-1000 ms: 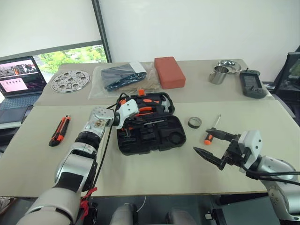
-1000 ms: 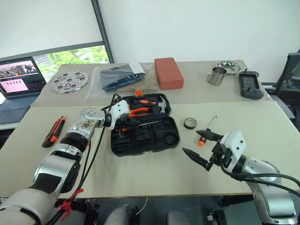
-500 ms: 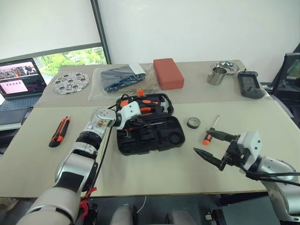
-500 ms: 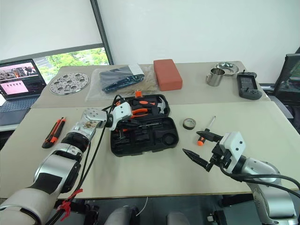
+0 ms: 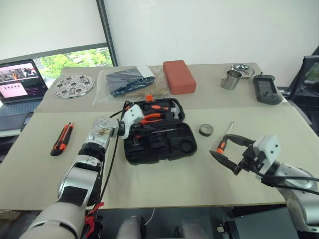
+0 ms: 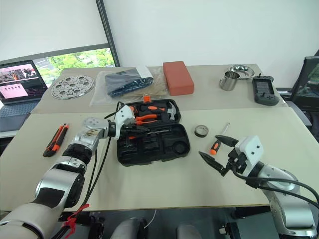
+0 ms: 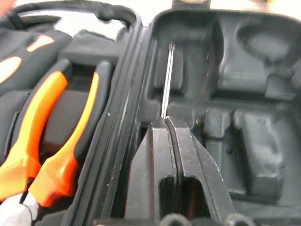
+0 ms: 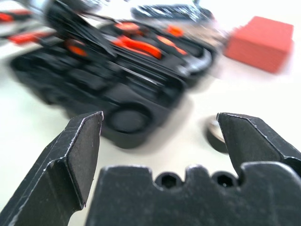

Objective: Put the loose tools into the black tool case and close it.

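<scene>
Nearest the robot, the right gripper (image 5: 225, 149) hangs over the table (image 5: 164, 184) with its fingers spread wide and nothing between them, just beside the slim orange tester screwdriver (image 5: 224, 138). Beyond that lies the small roll of black tape. At mid-table the black tool case (image 5: 159, 132) lies open, pliers (image 5: 152, 116) in its lid; the left gripper (image 7: 168, 123) is inside it, fingers pressed together, a thin metal shaft (image 7: 167, 77) in the slot ahead. Far left lies the utility knife (image 5: 62, 139).
</scene>
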You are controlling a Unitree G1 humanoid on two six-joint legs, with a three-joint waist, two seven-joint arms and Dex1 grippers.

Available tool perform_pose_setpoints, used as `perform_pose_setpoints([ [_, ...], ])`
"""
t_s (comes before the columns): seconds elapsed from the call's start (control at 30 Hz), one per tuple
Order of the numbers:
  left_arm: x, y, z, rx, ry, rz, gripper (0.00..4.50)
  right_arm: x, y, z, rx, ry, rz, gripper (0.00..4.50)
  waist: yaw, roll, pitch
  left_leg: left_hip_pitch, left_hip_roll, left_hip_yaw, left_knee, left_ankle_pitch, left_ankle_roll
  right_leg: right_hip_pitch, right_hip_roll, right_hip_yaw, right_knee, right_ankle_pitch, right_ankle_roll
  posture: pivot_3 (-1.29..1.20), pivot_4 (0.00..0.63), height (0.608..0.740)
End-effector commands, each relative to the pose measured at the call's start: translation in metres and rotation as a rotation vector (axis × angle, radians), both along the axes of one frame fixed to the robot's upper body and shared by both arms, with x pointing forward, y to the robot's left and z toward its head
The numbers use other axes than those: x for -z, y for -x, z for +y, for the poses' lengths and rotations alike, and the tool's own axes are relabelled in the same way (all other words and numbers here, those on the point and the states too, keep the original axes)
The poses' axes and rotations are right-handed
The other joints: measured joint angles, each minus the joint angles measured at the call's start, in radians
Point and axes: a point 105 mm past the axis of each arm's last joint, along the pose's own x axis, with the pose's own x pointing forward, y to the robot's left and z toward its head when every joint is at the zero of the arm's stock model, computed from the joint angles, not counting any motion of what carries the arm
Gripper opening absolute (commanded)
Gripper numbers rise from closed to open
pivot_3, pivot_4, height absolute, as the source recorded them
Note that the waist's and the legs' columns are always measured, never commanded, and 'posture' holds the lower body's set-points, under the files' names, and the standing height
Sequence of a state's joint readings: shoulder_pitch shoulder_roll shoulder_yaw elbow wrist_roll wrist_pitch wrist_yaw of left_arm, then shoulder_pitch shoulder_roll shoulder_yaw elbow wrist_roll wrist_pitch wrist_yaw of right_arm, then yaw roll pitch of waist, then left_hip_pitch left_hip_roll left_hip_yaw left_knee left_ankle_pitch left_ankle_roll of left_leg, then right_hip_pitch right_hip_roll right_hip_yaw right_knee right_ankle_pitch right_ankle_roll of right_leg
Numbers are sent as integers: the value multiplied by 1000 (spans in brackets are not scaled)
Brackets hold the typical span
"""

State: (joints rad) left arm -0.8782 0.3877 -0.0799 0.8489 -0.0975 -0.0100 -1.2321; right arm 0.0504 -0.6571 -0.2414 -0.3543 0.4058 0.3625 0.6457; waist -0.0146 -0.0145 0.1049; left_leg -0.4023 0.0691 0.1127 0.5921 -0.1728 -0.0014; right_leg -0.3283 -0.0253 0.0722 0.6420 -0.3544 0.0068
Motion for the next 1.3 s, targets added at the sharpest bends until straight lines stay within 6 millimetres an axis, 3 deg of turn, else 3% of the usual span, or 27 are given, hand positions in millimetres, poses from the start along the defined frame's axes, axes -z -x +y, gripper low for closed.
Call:
perform_pose_setpoints([
  [0.03, -48, 17, 3, 119, 92, -100, 812, 1, -18, -13, 215, -19, 63, 4500, 1, 0, 0, -1, 0, 0, 0, 1, -1, -2, 0, 0, 0, 0, 0, 0, 150, 740],
  [0.23, -89, 66, 3, 358, 93, -90, 2936, 6, -43, -17, 534, -177, 200, 4500, 0, 2, -1, -2, 2, 0, -2, 7, -12, -5, 1, 0, 2, 0, -1, 0, 150, 740],
  [0.4, -99, 82, 7, 435, 4, -103, 4467, 28, -44, -11, 635, -165, 345, 4500, 4, 3, -1, -3, 0, 0, -3, 3, -5, -5, 0, 0, 2, 0, -1, 0, 150, 740],
  [0.53, -104, 87, 8, 467, -51, -149, 4467, 44, -35, -11, 679, -134, 446, 4500, 3, 3, -1, -4, 0, 0, -2, 2, -2, -5, 0, 0, 1, 0, -1, 0, 150, 740],
  [0.63, -103, 86, 8, 465, -74, -164, 4500, 46, -32, -12, 687, -127, 450, 3746, 1, 3, -1, -4, 0, 0, -2, 2, -2, -6, 1, 0, 2, 0, -1, 0, 150, 740],
  [0.83, -92, 78, 11, 408, -120, -191, 4500, 34, -34, -26, 730, -116, 389, 1677, 1, 3, -1, -4, 0, 0, -2, 1, -1, -6, 1, 1, 1, 0, -1, 0, 150, 740],
  [0.9, -93, 76, 13, 382, -108, -189, 4500, 18, -39, -34, 724, -79, 290, 1107, 1, 3, -1, -4, 0, 0, -2, 1, -1, -6, 1, 1, 1, 0, -1, 0, 150, 740],
  [0.97, -95, 74, 15, 357, -90, -187, 4500, -5, -46, -36, 689, -36, 151, 1039, 1, 4, 0, -4, 0, 0, -2, 1, -1, -7, 1, 1, 1, 0, -1, 0, 150, 740],
  [1.03, -98, 73, 18, 325, -65, -179, 4500, -36, -55, -22, 552, -3, -25, 1039, -1, 4, 0, -4, -1, 1, -2, 1, -1, -7, 1, 2, 1, -1, -1, 0, 150, 740],
  [1.1, -100, 73, 26, 283, -35, -148, 4500, -54, -62, 18, 267, 48, -113, 1039, -11, 4, 1, -4, -1, 0, -2, 1, -1, -7, 2, 2, 1, -1, 0, 0, 150, 740],
  [1.17, -101, 73, 29, 258, -23, -131, 4500, -58, -63, 38, 108, 98, -149, 1039, -24, 4, 1, -3, 0, 0, -2, 0, 0, -7, 4, 4, 1, -1, 0, 0, 150, 740],
  [1.27, -93, 74, 44, 181, -57, -109, 4500, -41, -59, 86, -324, 291, -186, 1039, -31, 4, 1, -2, 2, -1, -2, 0, 0, -6, 6, 3, 1, -1, 0, 0, 150, 740],
  [1.3, -91, 75, 47, 165, -66, -108, 4500, -36, -56, 93, -421, 326, -198, 1039, -31, 4, 2, -2, 2, 0, -2, 0, 0, -6, 6, 4, 1, -1, 0, 0, 150, 740],
])
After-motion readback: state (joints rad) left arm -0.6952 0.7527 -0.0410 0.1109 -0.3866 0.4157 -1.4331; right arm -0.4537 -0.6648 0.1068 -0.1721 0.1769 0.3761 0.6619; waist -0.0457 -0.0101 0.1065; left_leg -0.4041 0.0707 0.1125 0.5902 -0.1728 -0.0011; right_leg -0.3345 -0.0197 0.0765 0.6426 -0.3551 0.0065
